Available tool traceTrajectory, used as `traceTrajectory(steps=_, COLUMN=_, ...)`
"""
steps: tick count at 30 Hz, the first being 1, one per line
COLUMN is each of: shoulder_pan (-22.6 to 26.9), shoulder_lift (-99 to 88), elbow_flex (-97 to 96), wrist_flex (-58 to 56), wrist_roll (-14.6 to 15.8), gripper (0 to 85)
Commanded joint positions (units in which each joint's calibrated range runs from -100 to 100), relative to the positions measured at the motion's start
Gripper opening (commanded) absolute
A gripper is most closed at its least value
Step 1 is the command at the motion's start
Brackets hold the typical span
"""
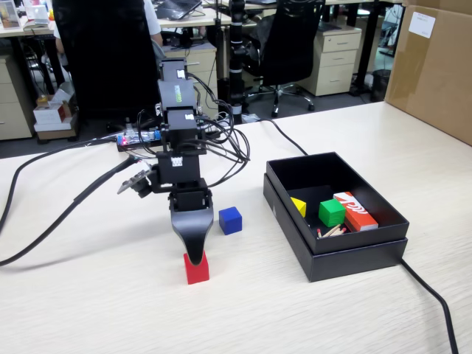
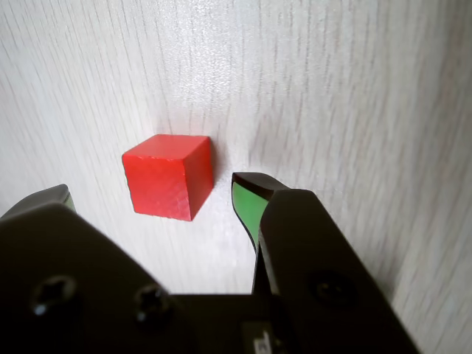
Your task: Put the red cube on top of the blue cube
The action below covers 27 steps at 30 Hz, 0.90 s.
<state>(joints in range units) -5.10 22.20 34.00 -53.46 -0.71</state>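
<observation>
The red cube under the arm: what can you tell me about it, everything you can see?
The red cube is a small plain block with matte faces and crisp edges, possibly painted wood. It sits flat on the pale wood-grain table, apart from the blue cube. The gripper hangs open right over it; in the wrist view the cube lies between the jaws, the right one close beside it. Neither jaw touches it.

The red cube (image 2: 168,177) sits on the pale wood-grain table (image 2: 354,96), between the spread jaws of the gripper (image 2: 155,198). The right-hand fingertip (image 2: 249,198), lined green, stands just beside the cube's right face; the left tip is well apart from it.
</observation>
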Motion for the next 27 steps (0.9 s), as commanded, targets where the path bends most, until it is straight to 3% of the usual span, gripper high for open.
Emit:
traceTrajectory(steps=1, shoulder_pan=0.0, shoulder_lift=0.23, elbow_flex=5.8, wrist_flex=-0.49, wrist_roll=-0.15, gripper=43.1)
traceTrajectory(steps=27, shoulder_pan=0.39, shoulder_lift=5.28, elbow_flex=7.97, wrist_flex=-0.49, wrist_roll=-0.34, gripper=43.2)
